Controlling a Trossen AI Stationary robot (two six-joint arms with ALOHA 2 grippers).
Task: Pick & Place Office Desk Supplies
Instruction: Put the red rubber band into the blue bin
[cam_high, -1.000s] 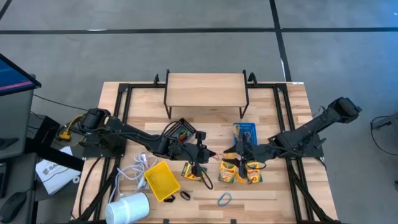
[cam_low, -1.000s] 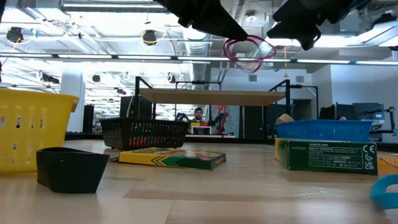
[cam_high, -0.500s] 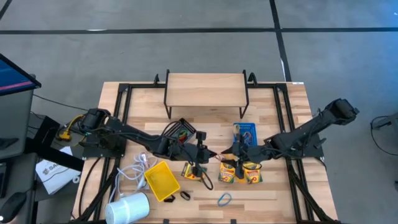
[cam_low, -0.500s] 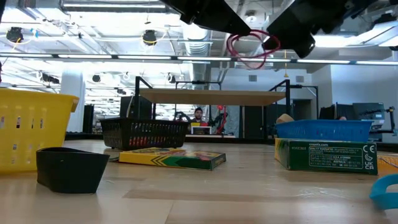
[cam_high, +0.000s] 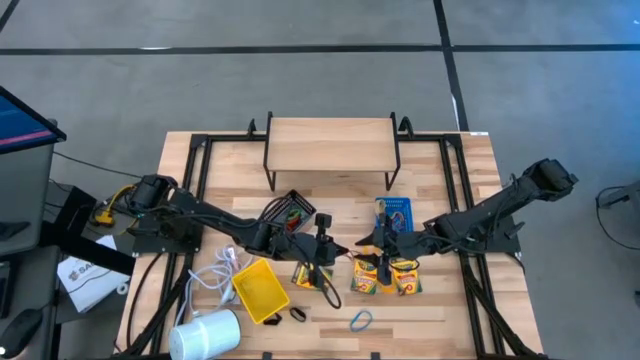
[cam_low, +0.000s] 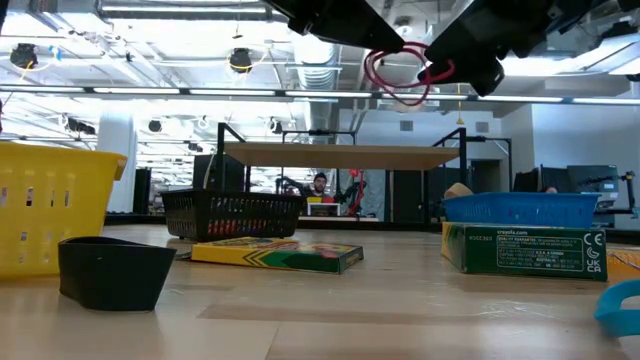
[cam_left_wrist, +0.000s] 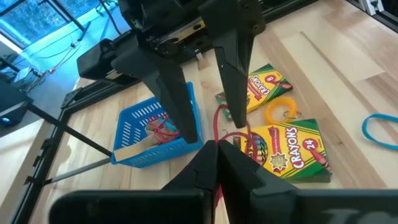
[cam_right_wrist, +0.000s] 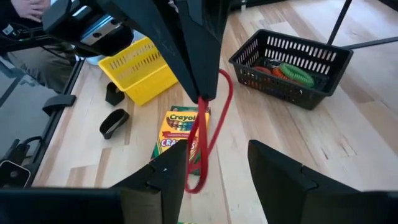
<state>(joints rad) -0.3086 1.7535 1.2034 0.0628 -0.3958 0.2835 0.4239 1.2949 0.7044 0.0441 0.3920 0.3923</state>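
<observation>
Hanging at top centre of the low view, a red rubber band (cam_low: 400, 72) is pinched in the left gripper (cam_high: 337, 249), jaws clamped together on it, while the right gripper (cam_high: 368, 247), jaws apart, straddles the loop. Lower foreground: dark clip (cam_low: 112, 271), yellow bin (cam_low: 55, 215), crayon boxes (cam_low: 277, 254). Behind: black bin (cam_low: 233, 214), blue bin (cam_low: 520, 209).

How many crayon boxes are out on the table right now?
3. The left crayon box lies beside the yellow bin; the middle crayon box and right crayon box lie side by side near the blue bin. The arms could hide others.
</observation>
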